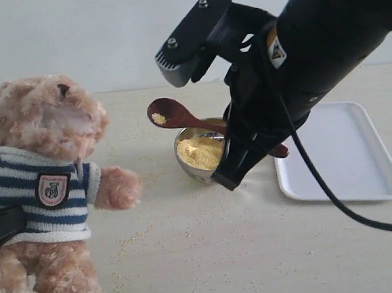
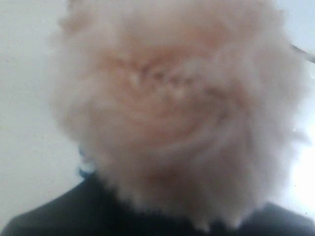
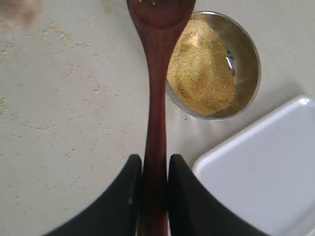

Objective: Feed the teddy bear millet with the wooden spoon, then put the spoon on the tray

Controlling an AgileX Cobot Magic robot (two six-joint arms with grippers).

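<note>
The teddy bear [image 1: 45, 165] sits at the left; its fur [image 2: 177, 98] fills the left wrist view. A black finger of my left gripper [image 1: 2, 229] presses across its striped shirt, holding its body. My right gripper [image 1: 246, 142] [image 3: 155, 162] is shut on the handle of the wooden spoon [image 1: 180, 115] [image 3: 156, 98]. The spoon hangs in the air above the steel bowl [image 1: 184, 162] [image 3: 248, 59], its bowl pointing at the bear's face a short gap away. A small heap of millet [image 1: 158, 117] lies in the spoon, and more millet [image 1: 200, 151] [image 3: 202, 73] fills the bowl.
The white tray [image 1: 346, 155] [image 3: 261, 172] lies just right of the steel bowl, with nothing on it. Stray grains [image 1: 132, 240] [image 3: 59, 34] are scattered over the beige table around the bear and bowl. My right arm [image 1: 323, 35] reaches in from the upper right.
</note>
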